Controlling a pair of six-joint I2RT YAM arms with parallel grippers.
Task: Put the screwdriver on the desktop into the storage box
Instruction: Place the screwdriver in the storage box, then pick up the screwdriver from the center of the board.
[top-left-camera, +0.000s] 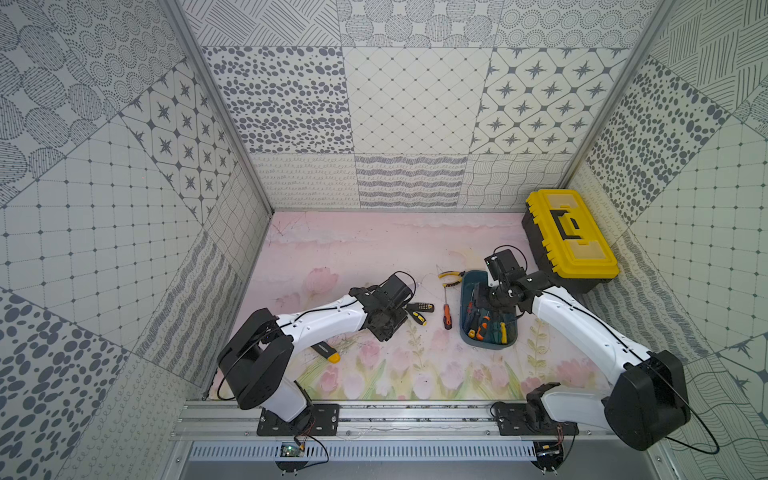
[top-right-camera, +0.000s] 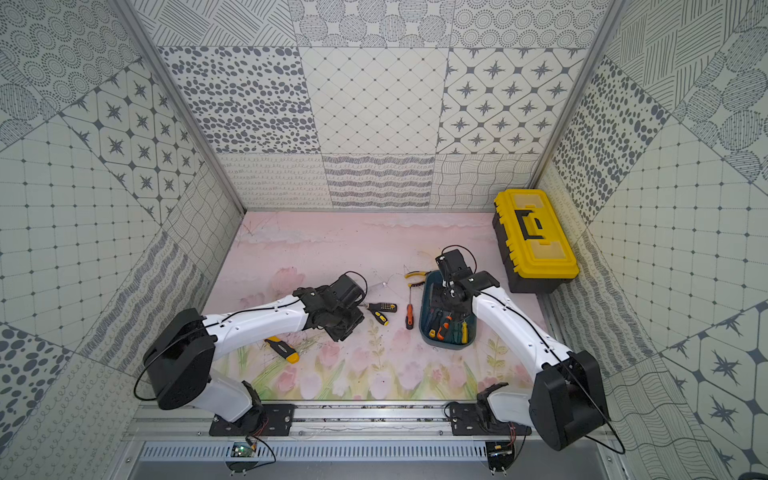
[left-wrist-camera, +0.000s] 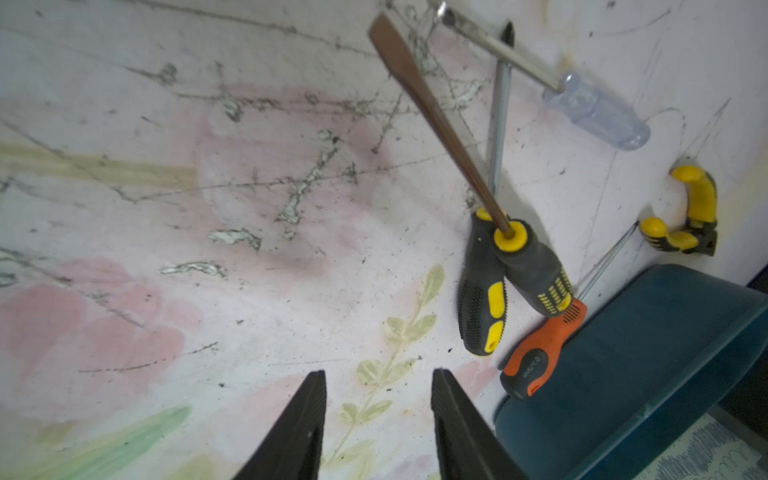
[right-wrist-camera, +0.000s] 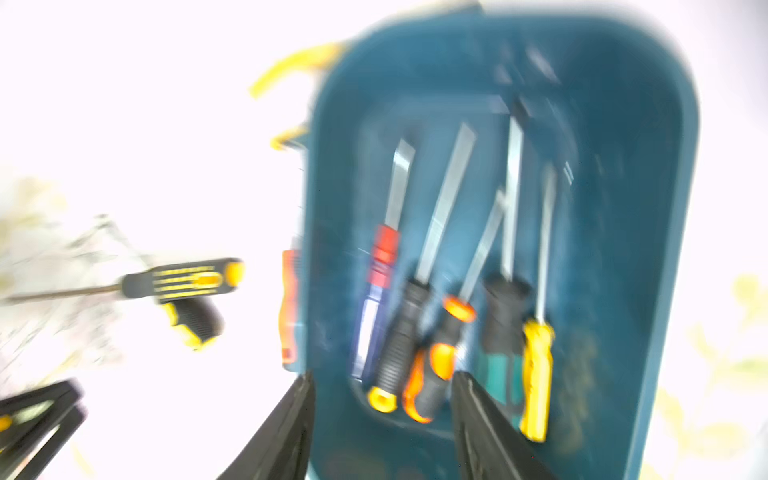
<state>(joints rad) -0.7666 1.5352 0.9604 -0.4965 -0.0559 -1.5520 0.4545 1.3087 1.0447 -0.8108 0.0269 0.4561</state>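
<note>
On the desktop (top-left-camera: 353, 257) two black-and-yellow screwdrivers (left-wrist-camera: 528, 270) lie crossed, right of my left gripper (left-wrist-camera: 379, 371). That gripper is open and holds nothing. An orange-and-black screwdriver (top-left-camera: 446, 316) lies along the outer left wall of the storage box (top-left-camera: 464, 320). A clear-handled screwdriver (left-wrist-camera: 598, 112) lies farther back. Hovering over the box is my right gripper (right-wrist-camera: 384, 374), open with nothing between its fingers. Several screwdrivers (right-wrist-camera: 399, 345) lie side by side inside the box. The right wrist view is blurred.
Yellow-handled pliers (top-left-camera: 451, 277) lie just left of the box, by its back left corner. A black toolbox with a yellow lid (top-left-camera: 569, 237) stands at the back right against the wall. A yellow-and-black utility knife (top-left-camera: 327, 352) lies under the left forearm. Patterned walls close in three sides.
</note>
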